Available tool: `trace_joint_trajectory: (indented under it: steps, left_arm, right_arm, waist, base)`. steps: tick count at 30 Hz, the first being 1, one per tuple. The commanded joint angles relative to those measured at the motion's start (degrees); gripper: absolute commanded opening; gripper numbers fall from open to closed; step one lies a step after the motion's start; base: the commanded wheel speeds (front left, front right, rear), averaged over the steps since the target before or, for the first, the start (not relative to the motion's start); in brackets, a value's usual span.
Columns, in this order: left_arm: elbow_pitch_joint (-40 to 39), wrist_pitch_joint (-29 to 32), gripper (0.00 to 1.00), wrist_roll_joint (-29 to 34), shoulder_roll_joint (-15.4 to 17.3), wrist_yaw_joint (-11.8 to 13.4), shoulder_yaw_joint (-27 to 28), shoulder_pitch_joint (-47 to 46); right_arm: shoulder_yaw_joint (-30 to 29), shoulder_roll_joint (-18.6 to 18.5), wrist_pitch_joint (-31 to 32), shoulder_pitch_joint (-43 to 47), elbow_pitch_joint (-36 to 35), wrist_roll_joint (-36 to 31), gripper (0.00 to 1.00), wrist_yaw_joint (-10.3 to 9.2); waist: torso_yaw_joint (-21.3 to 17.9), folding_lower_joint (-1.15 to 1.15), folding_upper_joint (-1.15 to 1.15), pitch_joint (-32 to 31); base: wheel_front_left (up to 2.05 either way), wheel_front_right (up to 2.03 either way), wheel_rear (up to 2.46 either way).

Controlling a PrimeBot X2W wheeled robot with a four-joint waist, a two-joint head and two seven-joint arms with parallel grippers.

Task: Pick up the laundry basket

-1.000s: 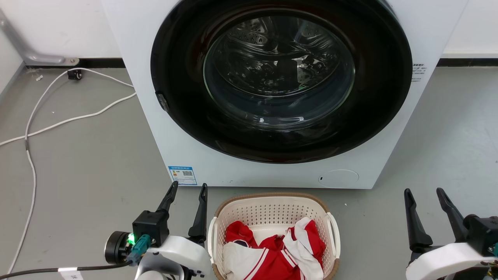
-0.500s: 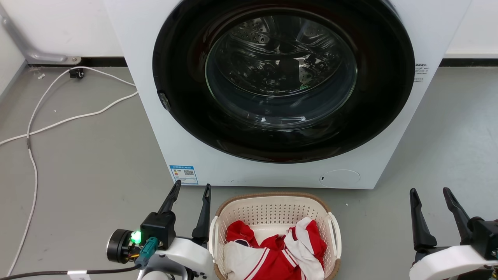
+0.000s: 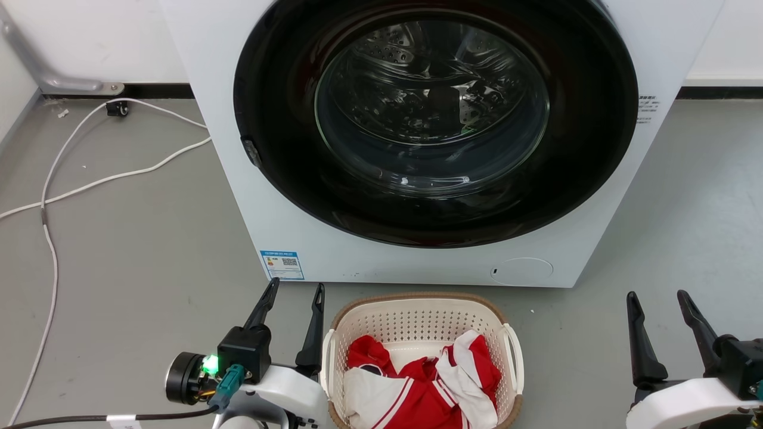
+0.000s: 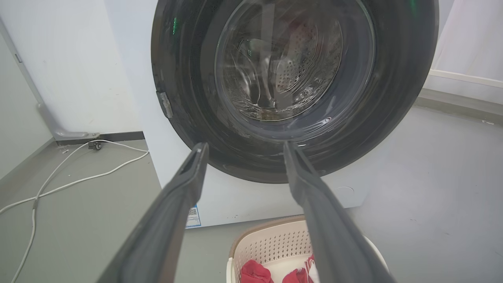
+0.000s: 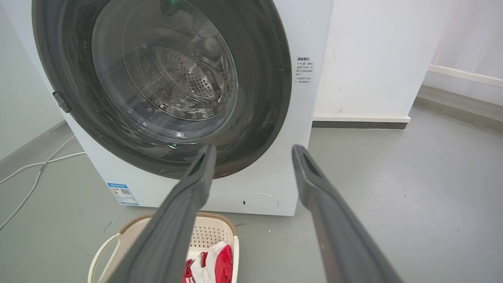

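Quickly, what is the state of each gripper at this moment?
Left gripper: open, holding nothing, beside the laundry basket.
Right gripper: open, holding nothing.

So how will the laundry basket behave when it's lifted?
Probably stiff: the laundry basket looks like moulded perforated plastic. Likely light, holding just a few red-and-white clothes. Lifted by one side handle, it may tilt.
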Motion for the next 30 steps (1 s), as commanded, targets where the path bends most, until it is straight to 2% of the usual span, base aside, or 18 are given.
trace_joint_trajectory:
  steps: [1, 17, 26, 30]
  left_arm:
    - [0.12, -0.15, 1.0, -0.19, -0.05, -0.24, 0.12, -0.6]
    - [-0.07, -0.15, 1.0, 0.23, -0.3, 0.58, 0.82, -3.36]
    - [7.38, -0.15, 1.0, -1.49, -0.35, -0.59, 0.24, -11.47]
    - [13.06, 0.12, 1.0, -1.85, -0.28, -1.27, 0.24, -17.29]
  right_arm:
    - [-0.07, 0.12, -0.4, -0.59, 0.25, 0.18, 1.0, -0.01]
    - [0.5, 0.12, -1.69, -4.21, 3.86, 0.32, 1.0, -0.01]
    - [0.83, -0.24, -1.89, -12.16, 10.83, 0.85, 1.0, -0.01]
    - [1.66, -1.16, -2.28, -17.05, 15.81, 1.71, 1.0, -0.01]
  waist:
    - [0.04, 0.0, 0.0, 0.02]
    - [-0.47, 0.0, 0.0, 3.76]
    - [-1.5, 0.0, 0.0, 10.97]
    - [-1.91, 0.0, 0.0, 15.38]
  base:
    - [0.0, 0.0, 0.0]
    - [0.0, 0.0, 0.0]
    - [0.0, 0.0, 0.0]
    - [0.0, 0.0, 0.0]
